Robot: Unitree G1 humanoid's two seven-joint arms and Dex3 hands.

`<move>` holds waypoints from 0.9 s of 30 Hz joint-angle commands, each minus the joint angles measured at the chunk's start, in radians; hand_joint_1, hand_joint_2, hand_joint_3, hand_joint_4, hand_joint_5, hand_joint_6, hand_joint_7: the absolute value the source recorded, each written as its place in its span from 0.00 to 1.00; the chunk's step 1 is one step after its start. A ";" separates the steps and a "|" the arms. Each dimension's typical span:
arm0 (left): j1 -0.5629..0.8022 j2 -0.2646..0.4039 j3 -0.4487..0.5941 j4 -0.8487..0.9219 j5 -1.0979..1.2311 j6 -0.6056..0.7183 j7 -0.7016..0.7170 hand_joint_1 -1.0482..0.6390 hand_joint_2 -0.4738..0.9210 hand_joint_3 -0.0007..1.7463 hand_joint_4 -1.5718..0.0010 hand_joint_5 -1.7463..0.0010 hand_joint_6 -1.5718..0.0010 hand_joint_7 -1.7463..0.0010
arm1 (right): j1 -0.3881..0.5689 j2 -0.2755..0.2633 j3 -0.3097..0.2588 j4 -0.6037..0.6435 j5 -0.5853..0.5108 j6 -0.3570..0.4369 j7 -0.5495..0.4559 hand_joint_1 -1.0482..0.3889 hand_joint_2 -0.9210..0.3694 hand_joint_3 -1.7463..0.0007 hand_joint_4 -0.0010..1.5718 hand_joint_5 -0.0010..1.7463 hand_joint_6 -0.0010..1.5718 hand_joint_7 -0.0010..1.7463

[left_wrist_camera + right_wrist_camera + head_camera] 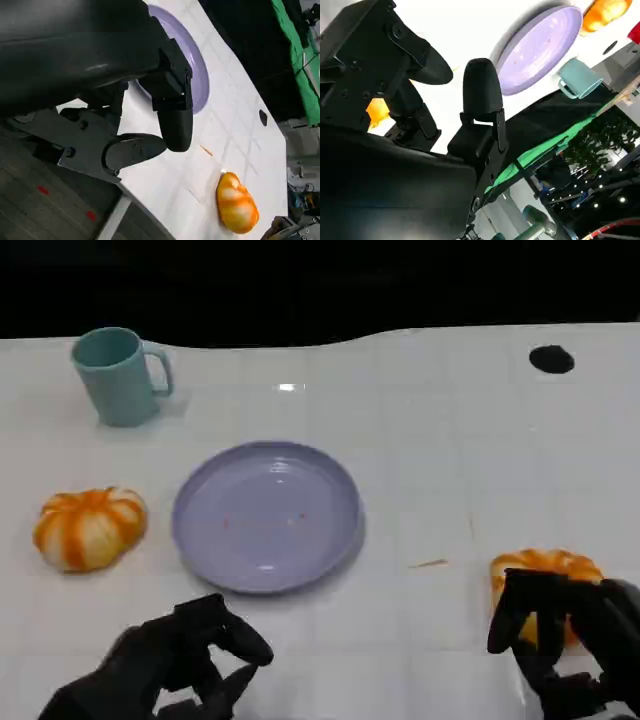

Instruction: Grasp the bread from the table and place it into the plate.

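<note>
1. A white tiled table (420,460) is seen from the head view, with a lilac plate (266,517) lying near its middle.
2. Two orange-and-white breads are seen on the table: the left bread (89,527) lies well to the left of the plate, apart from it, and the right bread (545,575) lies near the table's front right, also apart from the plate.
3. The right hand (570,635) is placed over the near side of the right bread, with its fingers (520,605) curved down in front of it; the bread is not gripped.
4. In the right wrist view, an orange patch of that bread (376,111) is glimpsed behind the hand's black parts.
5. The left hand (175,660) is held low at the front left, below the plate, with fingers closed and nothing held.
6. A teal mug (118,375) is stood upright at the far left, handle to the right.
7. A small black spot (551,359) is seen at the far right.
</note>
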 commanded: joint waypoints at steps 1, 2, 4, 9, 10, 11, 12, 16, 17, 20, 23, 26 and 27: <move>0.007 0.008 0.007 -0.007 0.000 0.004 -0.003 0.46 0.92 0.35 0.60 0.00 0.59 0.28 | -0.009 -0.010 -0.007 0.003 0.005 -0.007 -0.005 0.71 0.60 0.14 0.62 1.00 0.56 0.79; 0.007 0.009 0.006 -0.007 0.001 0.003 -0.003 0.45 0.92 0.35 0.60 0.00 0.59 0.28 | -0.009 -0.010 -0.007 0.002 0.004 -0.007 -0.005 0.71 0.60 0.14 0.62 1.00 0.56 0.79; 0.007 0.011 0.006 -0.006 0.004 0.000 -0.003 0.45 0.92 0.35 0.60 0.00 0.59 0.28 | -0.008 -0.009 -0.007 -0.001 0.002 -0.004 -0.005 0.71 0.60 0.14 0.62 1.00 0.56 0.79; 0.007 0.012 0.008 -0.006 0.002 0.000 -0.005 0.45 0.92 0.36 0.61 0.00 0.59 0.28 | -0.007 -0.005 -0.006 -0.003 0.002 0.000 -0.006 0.72 0.60 0.14 0.62 1.00 0.56 0.79; 0.006 0.012 0.008 -0.005 0.001 -0.001 -0.006 0.45 0.92 0.36 0.61 0.00 0.59 0.28 | -0.007 -0.004 -0.006 -0.004 0.002 0.003 -0.006 0.72 0.60 0.14 0.62 1.00 0.56 0.79; 0.006 0.012 0.008 -0.005 0.001 -0.002 -0.006 0.45 0.92 0.36 0.61 0.00 0.59 0.28 | -0.006 -0.003 -0.006 -0.004 0.002 0.004 -0.006 0.72 0.59 0.14 0.62 1.00 0.56 0.79; 0.006 0.013 0.007 -0.005 0.003 -0.002 -0.006 0.46 0.92 0.36 0.60 0.00 0.59 0.28 | -0.007 -0.003 -0.006 -0.004 0.002 0.004 -0.006 0.72 0.59 0.14 0.62 1.00 0.56 0.79; 0.004 0.012 0.006 -0.006 0.007 0.003 -0.003 0.45 0.92 0.36 0.59 0.00 0.59 0.28 | -0.011 -0.006 -0.007 0.000 0.000 -0.004 -0.010 0.72 0.60 0.14 0.62 1.00 0.56 0.79; 0.003 0.011 0.007 -0.007 0.005 0.008 -0.003 0.45 0.92 0.36 0.60 0.00 0.59 0.28 | -0.012 -0.006 -0.007 0.003 0.000 -0.006 -0.010 0.72 0.60 0.14 0.62 1.00 0.57 0.79; 0.003 0.010 0.007 -0.007 0.005 0.011 -0.003 0.45 0.92 0.36 0.60 0.00 0.59 0.28 | -0.013 -0.009 -0.008 0.006 0.003 -0.007 -0.008 0.72 0.60 0.14 0.62 1.00 0.57 0.78; 0.001 0.010 0.006 -0.003 0.006 0.007 -0.002 0.45 0.92 0.35 0.60 0.00 0.59 0.28 | -0.012 -0.008 -0.009 0.005 0.004 -0.007 -0.009 0.72 0.60 0.15 0.62 1.00 0.56 0.78; 0.000 0.011 0.005 0.000 0.008 0.004 -0.003 0.45 0.92 0.35 0.61 0.00 0.59 0.28 | -0.013 -0.004 -0.012 0.002 0.006 0.001 -0.011 0.73 0.59 0.14 0.61 1.00 0.56 0.77; -0.001 0.012 0.005 0.000 0.009 0.004 -0.004 0.46 0.92 0.35 0.61 0.00 0.59 0.28 | -0.012 -0.003 -0.014 -0.003 0.004 0.007 -0.012 0.73 0.59 0.14 0.61 1.00 0.56 0.76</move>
